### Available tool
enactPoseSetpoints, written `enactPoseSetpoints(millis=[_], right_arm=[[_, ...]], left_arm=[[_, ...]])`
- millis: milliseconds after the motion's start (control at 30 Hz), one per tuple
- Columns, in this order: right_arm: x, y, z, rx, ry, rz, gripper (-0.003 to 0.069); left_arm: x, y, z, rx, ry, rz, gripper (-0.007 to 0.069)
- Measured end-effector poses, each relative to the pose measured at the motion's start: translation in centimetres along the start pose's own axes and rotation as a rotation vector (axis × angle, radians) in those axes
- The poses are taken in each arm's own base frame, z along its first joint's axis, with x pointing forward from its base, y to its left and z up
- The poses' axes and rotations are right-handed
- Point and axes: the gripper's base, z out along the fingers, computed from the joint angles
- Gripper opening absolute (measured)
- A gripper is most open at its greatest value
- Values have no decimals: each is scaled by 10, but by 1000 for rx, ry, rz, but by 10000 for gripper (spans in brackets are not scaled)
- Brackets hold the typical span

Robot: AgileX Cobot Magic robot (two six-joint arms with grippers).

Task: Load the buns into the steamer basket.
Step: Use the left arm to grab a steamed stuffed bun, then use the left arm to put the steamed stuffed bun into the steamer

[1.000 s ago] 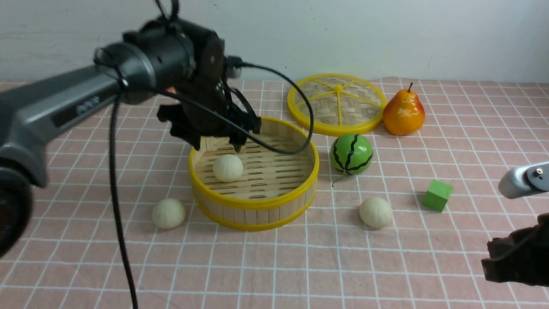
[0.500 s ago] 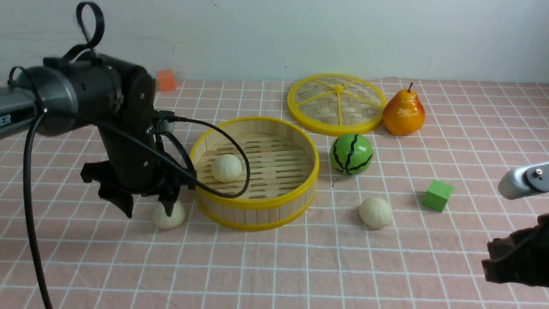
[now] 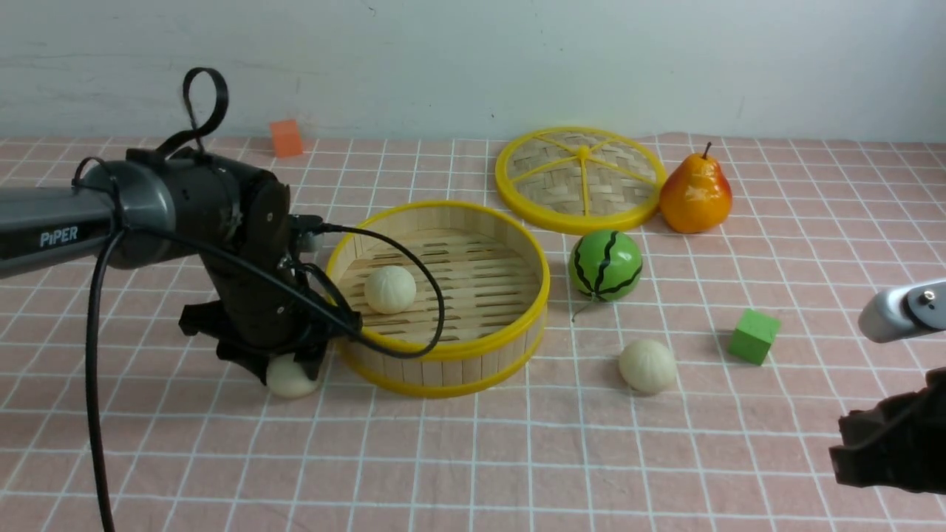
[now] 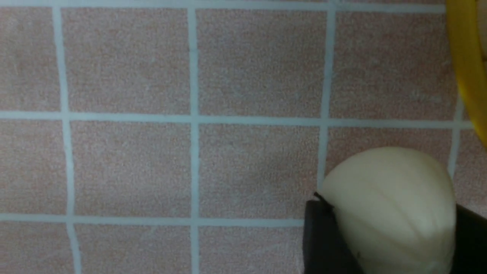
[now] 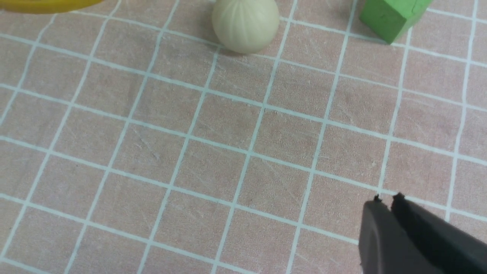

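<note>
The steamer basket (image 3: pixel 443 353) stands mid-table with one bun (image 3: pixel 390 289) on its slotted floor. A second bun (image 3: pixel 290 380) lies on the cloth just left of the basket's front. My left gripper (image 3: pixel 290 369) is down over this bun, and in the left wrist view the bun (image 4: pixel 392 205) fills the gap between both black fingers, which press its sides. The basket's yellow rim (image 4: pixel 466 64) is close beside it. A third bun (image 3: pixel 647 365) (image 5: pixel 245 23) rests alone right of the basket. My right gripper (image 3: pixel 850 451) (image 5: pixel 388 198) hovers shut and empty at the near right.
A woven lid (image 3: pixel 580 177) lies behind the basket, with a pear (image 3: pixel 695 193) to its right. The toy watermelon (image 3: pixel 604 264) sits beside the basket's right side. A green cube (image 3: pixel 753 336) is further right, an orange cube (image 3: pixel 285 138) at the back. The left arm's cable hangs over the basket's rim.
My left arm swung from above the basket down to the bun at its left front, and its jaws closed in onto that bun. The right arm stayed still.
</note>
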Motion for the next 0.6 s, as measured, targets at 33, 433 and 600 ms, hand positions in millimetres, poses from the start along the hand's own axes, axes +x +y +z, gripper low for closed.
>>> enactPoseSetpoints(millis=[33,433,600], right_arm=[[0,0,0,-2,0,5,46],[0,1,0,-8,-4,9,50],[-1,1,0,-8,-6,9,50]], left_arm=[[0,0,-1,0,-2,0,261],[-25,-41,-112,131,-232,74,0],[-38,-86,-122,247,-370,152,0]])
